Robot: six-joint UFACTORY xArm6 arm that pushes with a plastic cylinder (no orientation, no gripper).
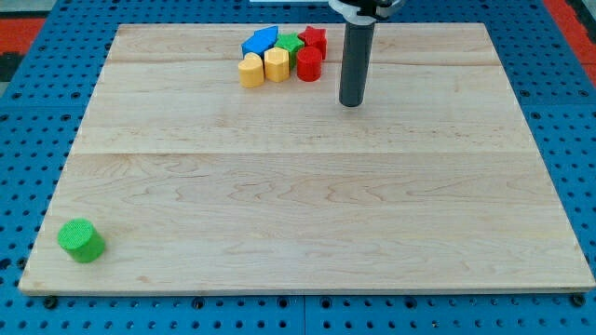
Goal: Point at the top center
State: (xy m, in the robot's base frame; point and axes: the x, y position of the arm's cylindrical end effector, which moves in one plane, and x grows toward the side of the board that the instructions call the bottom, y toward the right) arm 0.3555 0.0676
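Eight blocks on the bench

Two yellow (250, 71) (277, 64), two red (309, 65) (314, 39), two green (290, 44) (81, 241), two blue (260, 40).

green cylinder (81, 240), pale wooden board (307, 205).

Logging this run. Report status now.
My tip down on the board, near top center. Block cluster just to the view's left, untouched. Green cylinder far off, bottom left.

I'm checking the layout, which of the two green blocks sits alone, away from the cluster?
The green cylinder at the board's bottom-left corner; the other green block is packed into the top cluster.
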